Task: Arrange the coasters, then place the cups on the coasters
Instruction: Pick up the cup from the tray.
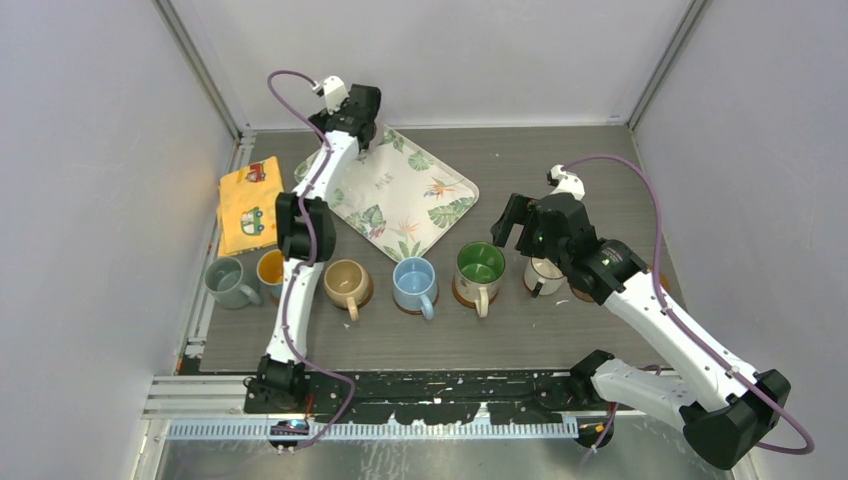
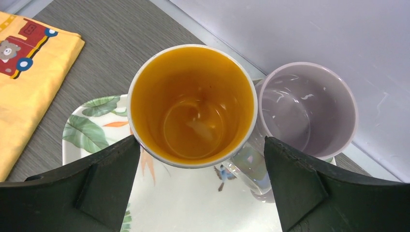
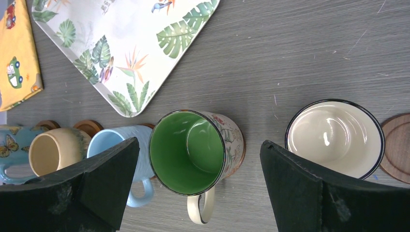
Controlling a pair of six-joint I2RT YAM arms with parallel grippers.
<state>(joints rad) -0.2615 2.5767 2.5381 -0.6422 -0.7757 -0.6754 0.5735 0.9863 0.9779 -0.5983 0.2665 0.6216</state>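
Left claw [image 2: 198, 162]: jaws apart, flanking orange-inside cup [image 2: 193, 106] on tray [image 2: 87, 130], top view upper centre. Right claw [image 3: 199, 169]: apart, above green cup [image 3: 186, 150] on coaster [image 3: 241, 152], mid-row.

The cups [image 3: 188, 150] look glossy glazed ceramic, the coaster [image 3: 399, 147] matt wood, the yellow cloth [image 3: 17, 48] probably cotton.

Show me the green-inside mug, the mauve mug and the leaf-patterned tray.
Green-inside mug [image 3: 186, 150]: right wrist view, on its green inner wall.
Mauve mug [image 2: 292, 121]: left wrist view, on its inside bottom.
Leaf-patterned tray [image 1: 400, 192]: top view, on its bare middle.
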